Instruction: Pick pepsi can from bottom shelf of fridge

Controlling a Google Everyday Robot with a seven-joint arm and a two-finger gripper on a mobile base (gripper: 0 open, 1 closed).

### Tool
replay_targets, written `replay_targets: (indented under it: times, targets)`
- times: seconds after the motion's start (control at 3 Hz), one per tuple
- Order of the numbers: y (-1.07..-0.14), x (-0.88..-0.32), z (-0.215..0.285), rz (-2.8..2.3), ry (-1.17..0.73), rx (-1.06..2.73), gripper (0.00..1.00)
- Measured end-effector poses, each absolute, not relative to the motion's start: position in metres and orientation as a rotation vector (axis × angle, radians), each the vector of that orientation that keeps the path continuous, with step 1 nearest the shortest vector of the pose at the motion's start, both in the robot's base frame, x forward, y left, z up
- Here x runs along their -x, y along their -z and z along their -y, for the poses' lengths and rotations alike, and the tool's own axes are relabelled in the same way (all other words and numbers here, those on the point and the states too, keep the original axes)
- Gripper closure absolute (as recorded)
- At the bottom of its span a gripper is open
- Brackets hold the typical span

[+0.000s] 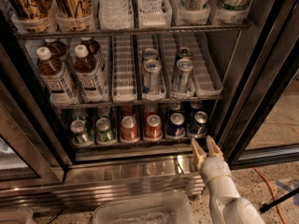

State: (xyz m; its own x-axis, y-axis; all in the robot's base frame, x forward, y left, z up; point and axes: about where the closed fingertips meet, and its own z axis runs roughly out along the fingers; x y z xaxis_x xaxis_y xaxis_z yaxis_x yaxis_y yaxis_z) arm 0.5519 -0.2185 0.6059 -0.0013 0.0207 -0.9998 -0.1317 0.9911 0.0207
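Camera view looks down into the open fridge (252, 73), a black-framed drinks cooler with wire racks over a ribbed stainless steel base (131, 183). On the bottom shelf (135, 143) the front row runs from left to right as two green cans (92, 131), two red cans (140, 127), then the pepsi can (176, 124) with its shiny silver top, and a second dark can (200, 122) just beside it at the right end. More cans stand behind them in the same lanes, partly hidden. The pepsi can stands upright in its lane, fifth from the left, with nothing touching it but its neighbours.

The end effector (202, 140) sits low at the right, in front of the shelf's right end and just below the second dark can. Its two tan fingers (196, 152) are spread apart, released, with nothing between them, and point up toward the shelf. The white arm (223, 195) rises from the lower right corner.

On the rack above stand tall silver cans (152, 76) and white-capped bottles of brown drink (56, 76). A clear plastic tub (145, 211) lies at the lower edge, and an orange cable (268, 183) crosses the speckled floor on the right
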Motion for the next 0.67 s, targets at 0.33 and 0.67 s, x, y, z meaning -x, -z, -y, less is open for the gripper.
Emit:
replay_targets:
  times: [0.33, 0.67]
  targets:
    - [-0.6059, -0.5519, 0.2185, -1.568, -0.120, 0.087, 0.47]
    - [-0.6053, -0.5530, 0.2180, -1.570, -0.121, 0.090, 0.31]
